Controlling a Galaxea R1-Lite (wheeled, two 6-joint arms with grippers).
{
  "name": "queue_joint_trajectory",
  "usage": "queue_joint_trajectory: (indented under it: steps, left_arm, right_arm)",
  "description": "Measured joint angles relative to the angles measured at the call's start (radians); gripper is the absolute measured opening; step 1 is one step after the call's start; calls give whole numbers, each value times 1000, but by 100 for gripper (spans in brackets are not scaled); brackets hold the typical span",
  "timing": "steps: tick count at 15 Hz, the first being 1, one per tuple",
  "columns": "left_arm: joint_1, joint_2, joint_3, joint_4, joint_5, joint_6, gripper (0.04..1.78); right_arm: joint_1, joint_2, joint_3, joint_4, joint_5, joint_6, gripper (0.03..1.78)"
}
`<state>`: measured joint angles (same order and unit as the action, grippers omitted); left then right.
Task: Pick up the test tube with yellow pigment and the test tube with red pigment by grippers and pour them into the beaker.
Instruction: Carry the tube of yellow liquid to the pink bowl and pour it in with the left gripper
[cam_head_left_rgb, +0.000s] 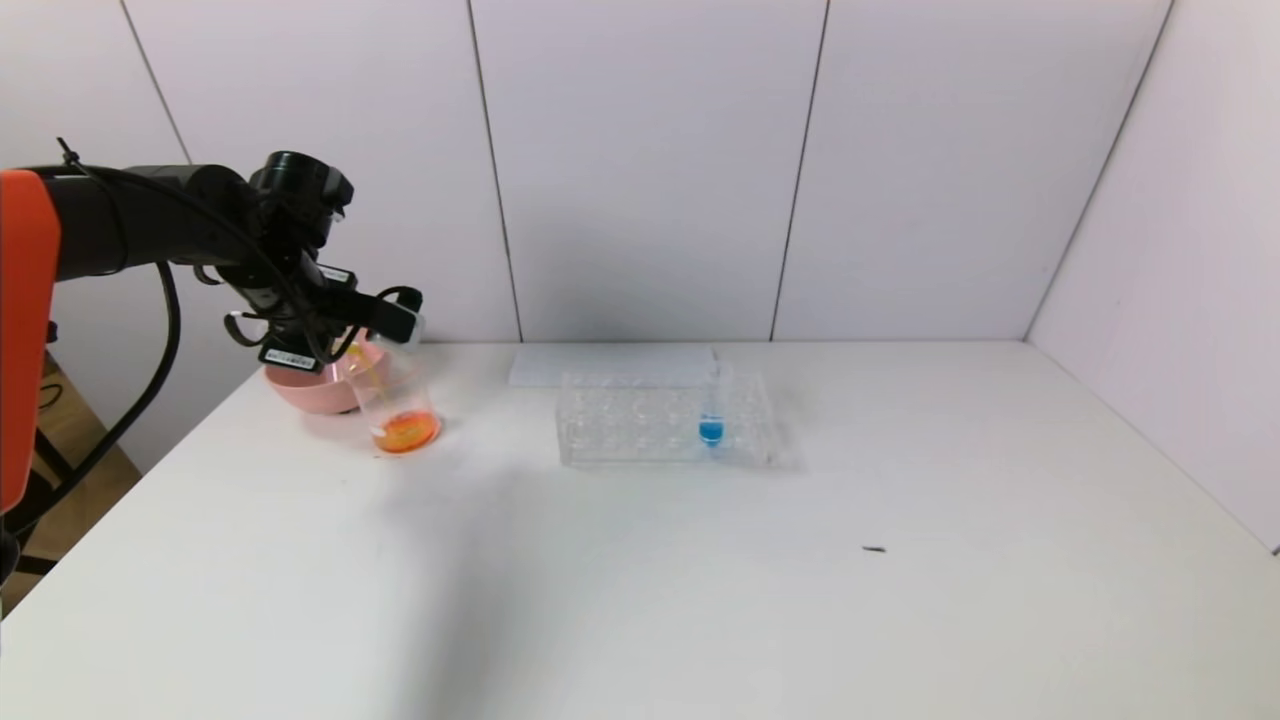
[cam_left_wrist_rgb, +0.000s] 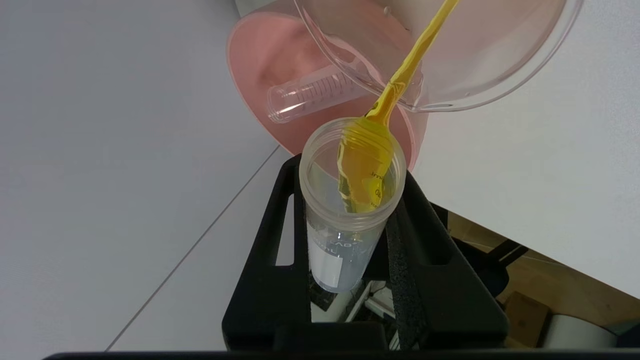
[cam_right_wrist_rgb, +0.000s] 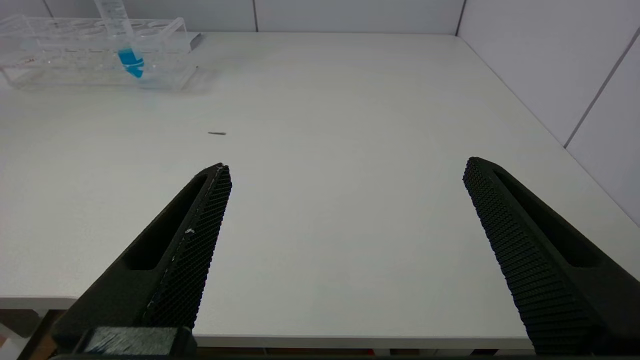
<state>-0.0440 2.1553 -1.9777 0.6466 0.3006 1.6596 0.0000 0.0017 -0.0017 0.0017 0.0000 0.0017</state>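
Observation:
My left gripper (cam_head_left_rgb: 385, 325) is shut on the test tube with yellow pigment (cam_left_wrist_rgb: 350, 200) and holds it tipped, mouth down, over the beaker (cam_head_left_rgb: 400, 405) at the table's far left. A thin yellow stream (cam_left_wrist_rgb: 415, 60) runs from the tube's mouth into the beaker (cam_left_wrist_rgb: 475, 75), which has orange liquid at its bottom. No tube with red liquid shows. An empty clear tube (cam_left_wrist_rgb: 310, 95) lies in the pink bowl (cam_left_wrist_rgb: 260, 60). My right gripper (cam_right_wrist_rgb: 346, 165) is open and empty above the table's front edge, out of the head view.
The pink bowl (cam_head_left_rgb: 305, 390) stands just behind the beaker. A clear tube rack (cam_head_left_rgb: 640, 420) at mid-table holds a blue-liquid tube (cam_head_left_rgb: 711, 425), also in the right wrist view (cam_right_wrist_rgb: 130, 57). A small dark speck (cam_head_left_rgb: 874, 549) lies on the white table.

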Motion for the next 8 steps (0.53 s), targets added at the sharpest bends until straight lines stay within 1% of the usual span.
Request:
queue_joint_trajectory:
  steps: [8]
  left_arm:
    - [-14,0,0,2,32,24,46]
  right_arm:
    - [0,0,0,0,0,0,170]
